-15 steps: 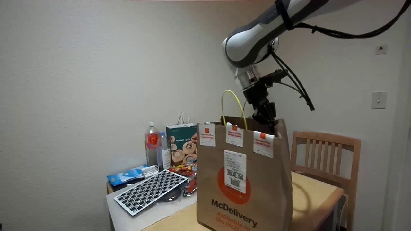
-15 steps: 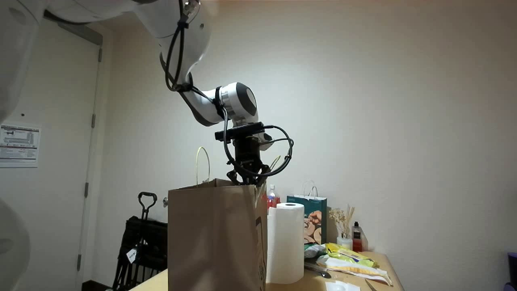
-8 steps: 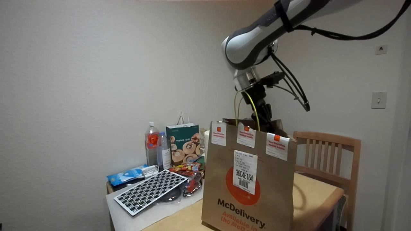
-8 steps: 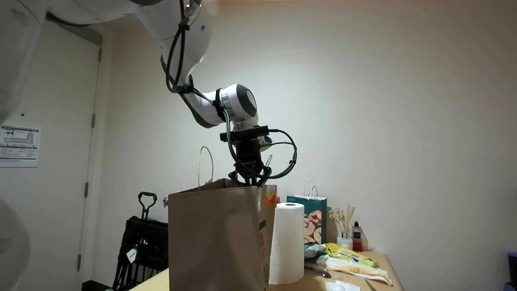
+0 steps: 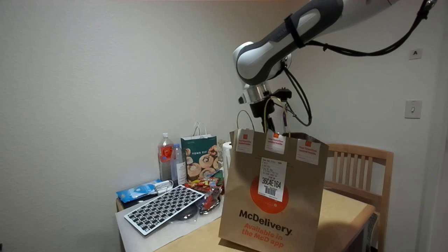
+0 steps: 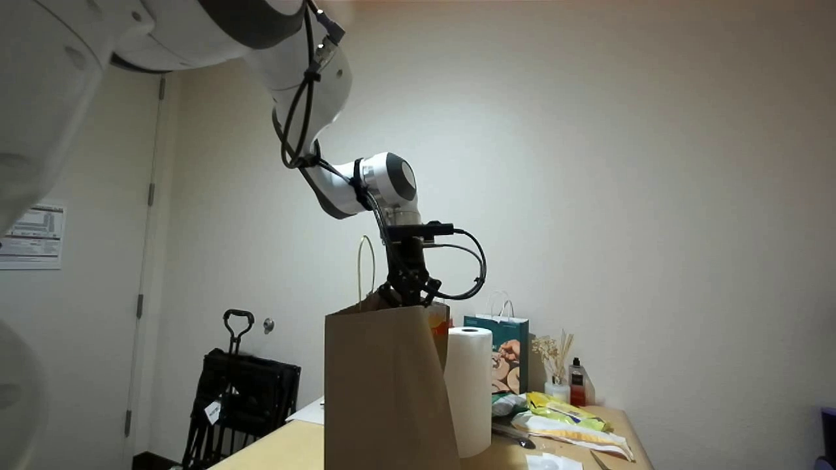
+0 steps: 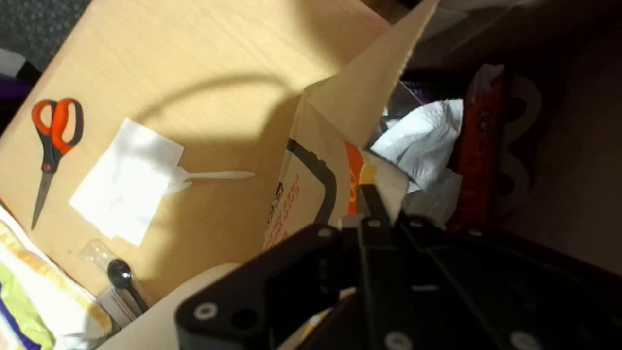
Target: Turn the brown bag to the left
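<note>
The brown bag (image 5: 241, 196) stands leaning on the table, its printed face with white stickers and pale loop handles showing. Its plain side shows in another exterior view (image 6: 385, 385), with the rim slanting. My gripper (image 5: 268, 127) points down behind the printed face at the rim; it also shows in an exterior view (image 6: 415, 300). In the wrist view, my gripper (image 7: 386, 209) is shut with the bag's rim (image 7: 311, 150) between its fingers, one finger outside and one inside. White paper and a red item lie inside the bag. The fingertips are hidden in the exterior views.
A paper towel roll (image 6: 470, 391) stands close beside the bag. A green paper bag (image 5: 197, 157), bottles (image 5: 177, 164) and a checkerboard (image 5: 164, 210) lie toward the wall. Scissors (image 7: 56, 131) and a napkin (image 7: 129, 180) lie on the table. A wooden chair (image 5: 353, 175) stands behind.
My gripper has moved left and lower in an exterior view. The bag has turned so its printed face shows more squarely, and it now leans. Its plain side looks narrower.
</note>
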`<state>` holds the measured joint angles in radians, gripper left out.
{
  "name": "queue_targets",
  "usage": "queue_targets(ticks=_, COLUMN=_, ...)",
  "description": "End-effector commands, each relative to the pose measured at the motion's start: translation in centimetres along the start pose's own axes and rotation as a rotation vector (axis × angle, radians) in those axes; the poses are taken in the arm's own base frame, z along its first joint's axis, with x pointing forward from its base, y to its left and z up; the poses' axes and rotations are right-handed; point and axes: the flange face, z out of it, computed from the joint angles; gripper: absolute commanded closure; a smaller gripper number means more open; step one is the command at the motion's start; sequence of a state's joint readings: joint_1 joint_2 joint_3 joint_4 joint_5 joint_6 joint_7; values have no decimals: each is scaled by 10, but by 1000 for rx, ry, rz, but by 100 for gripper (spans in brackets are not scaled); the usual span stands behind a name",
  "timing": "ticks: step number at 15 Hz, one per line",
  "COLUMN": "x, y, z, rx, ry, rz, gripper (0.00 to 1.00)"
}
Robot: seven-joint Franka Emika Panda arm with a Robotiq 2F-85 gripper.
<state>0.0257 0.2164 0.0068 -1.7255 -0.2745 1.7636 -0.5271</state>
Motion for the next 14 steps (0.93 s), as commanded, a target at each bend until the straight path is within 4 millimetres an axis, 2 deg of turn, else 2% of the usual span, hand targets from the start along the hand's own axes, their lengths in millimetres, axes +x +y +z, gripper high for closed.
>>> queue_targets(ticks=1, x=15, y=12, z=-14, rx=-66, ry=52, rz=-176, gripper=100)
queue_targets(ticks=2, x=17, y=12, z=-19, rx=-94, ry=66, rz=-205, gripper=100)
queue_targets(ticks=3, x=11, y=6, z=-14, rx=-42, ry=39, rz=-127, gripper=100)
queue_targets(ticks=8, x=11, y=6, z=-15, rx=-46, ry=42, rz=-133, gripper=99)
queue_targets(ticks=9, x=13, y=8, z=-12, rx=-45, ry=74, rz=-253, gripper=100)
queue_targets(ticks=14, x=17, y=32, z=-7, rx=-77, ry=149, rz=-480, gripper=100)
